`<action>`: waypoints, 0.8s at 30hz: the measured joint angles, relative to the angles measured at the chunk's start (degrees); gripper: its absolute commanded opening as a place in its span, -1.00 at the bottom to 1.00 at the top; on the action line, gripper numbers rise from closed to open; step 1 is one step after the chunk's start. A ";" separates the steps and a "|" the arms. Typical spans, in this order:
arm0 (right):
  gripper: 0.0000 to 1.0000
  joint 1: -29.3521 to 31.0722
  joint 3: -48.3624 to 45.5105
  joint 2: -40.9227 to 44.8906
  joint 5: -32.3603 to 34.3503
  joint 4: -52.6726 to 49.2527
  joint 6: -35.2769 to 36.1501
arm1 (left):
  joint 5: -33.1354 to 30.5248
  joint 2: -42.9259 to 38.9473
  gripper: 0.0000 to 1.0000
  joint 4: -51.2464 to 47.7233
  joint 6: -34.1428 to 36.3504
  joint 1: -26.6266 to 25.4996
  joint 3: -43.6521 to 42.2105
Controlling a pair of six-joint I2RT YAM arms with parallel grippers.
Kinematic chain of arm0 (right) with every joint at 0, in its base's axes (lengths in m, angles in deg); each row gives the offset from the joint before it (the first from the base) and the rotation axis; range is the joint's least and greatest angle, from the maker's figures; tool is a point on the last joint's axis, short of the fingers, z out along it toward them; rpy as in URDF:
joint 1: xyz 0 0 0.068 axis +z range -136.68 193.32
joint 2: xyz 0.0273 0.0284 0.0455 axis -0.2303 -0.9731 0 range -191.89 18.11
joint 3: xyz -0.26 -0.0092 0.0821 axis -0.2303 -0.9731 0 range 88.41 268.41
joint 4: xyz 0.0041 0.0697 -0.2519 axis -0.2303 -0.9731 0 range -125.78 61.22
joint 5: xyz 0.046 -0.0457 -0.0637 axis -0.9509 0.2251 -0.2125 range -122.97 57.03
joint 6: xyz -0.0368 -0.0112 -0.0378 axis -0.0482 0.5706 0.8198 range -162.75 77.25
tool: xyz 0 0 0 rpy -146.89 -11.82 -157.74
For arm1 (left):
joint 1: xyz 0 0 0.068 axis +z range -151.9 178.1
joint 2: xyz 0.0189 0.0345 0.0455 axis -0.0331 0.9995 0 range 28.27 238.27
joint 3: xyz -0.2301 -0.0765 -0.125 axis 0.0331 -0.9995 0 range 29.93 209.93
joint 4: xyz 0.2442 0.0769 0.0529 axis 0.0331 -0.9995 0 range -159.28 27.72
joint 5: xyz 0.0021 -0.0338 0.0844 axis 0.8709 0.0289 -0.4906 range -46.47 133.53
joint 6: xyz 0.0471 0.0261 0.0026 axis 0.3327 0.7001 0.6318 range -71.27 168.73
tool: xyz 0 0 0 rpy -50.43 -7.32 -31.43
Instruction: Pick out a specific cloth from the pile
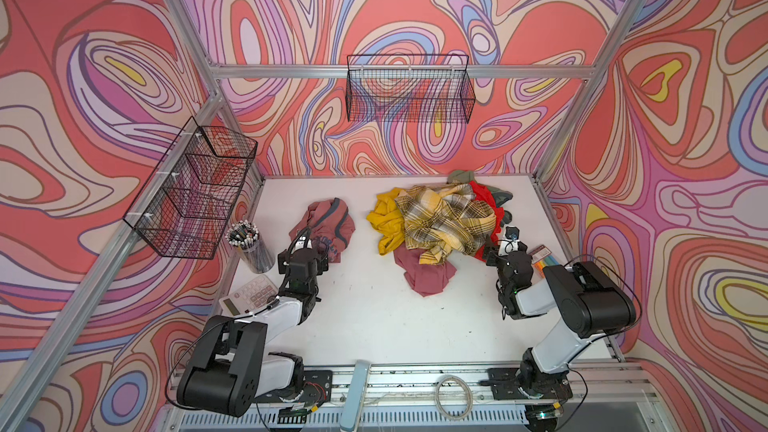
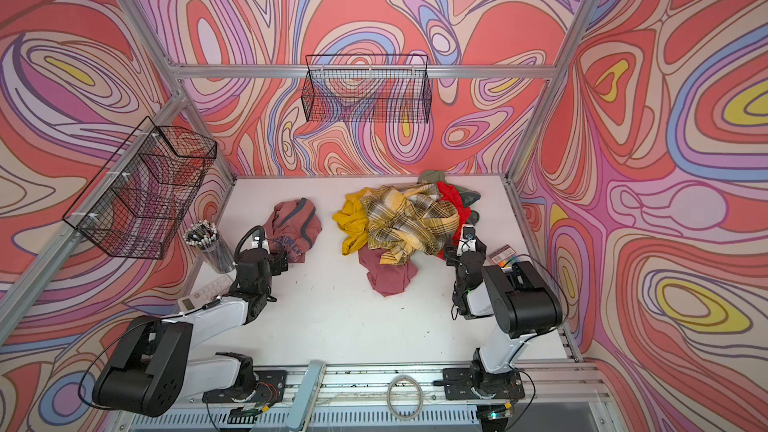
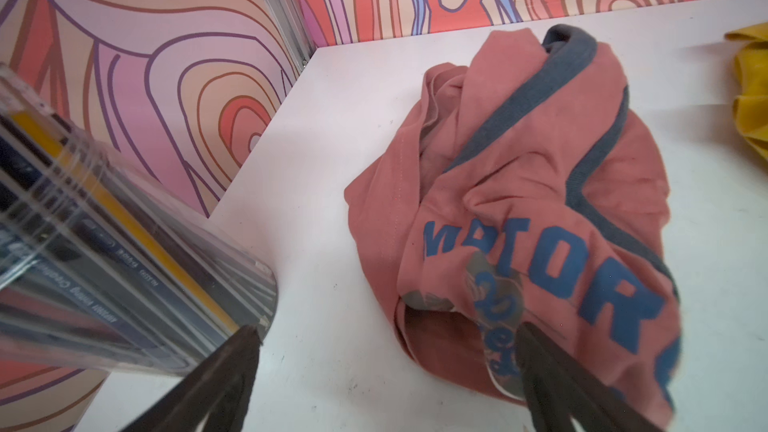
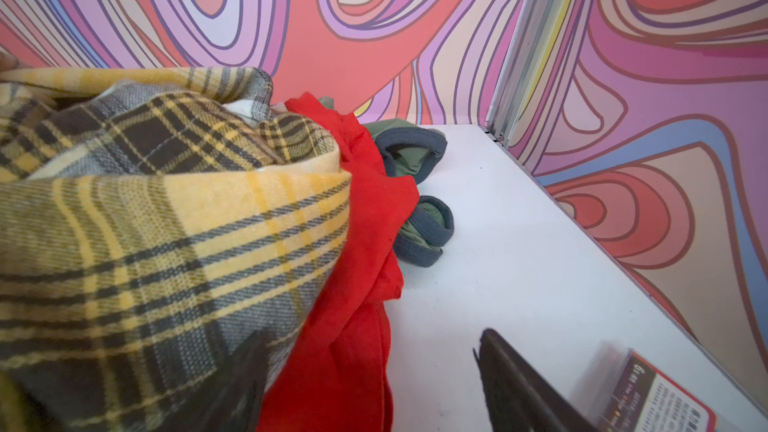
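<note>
A crumpled dusty-pink T-shirt with grey-blue trim and blue lettering is being seen toward the back-left of the white counter, apart from the heap of plaid, mustard and red garments near the back-right corner. The left hand is being held spread at the shirt's near edge, pinching nothing; the right hand, also spread, beside the heap. The shirt is being judged soft, light and limp, best pinched at a raised fold by the lettering. Its long axis is being read front-to-back, collar trim pointing toward the back edge.
</note>
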 measured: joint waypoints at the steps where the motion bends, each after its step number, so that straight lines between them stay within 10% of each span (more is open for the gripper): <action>1: 0.67 -0.07 0.00 -0.70 -0.20 0.94 -0.04 | 0.61 1.16 0.95 1.99 0.22 0.42 -0.48; 11: 0.69 -1.95 5.27 -0.94 -5.14 -5.42 -0.57 | 10.10 13.09 1.00 20.41 1.01 3.45 -2.75; 24: 0.87 -5.95 10.40 -0.94 -12.57 -17.00 -2.95 | 22.51 13.05 1.00 13.46 -0.55 9.44 3.76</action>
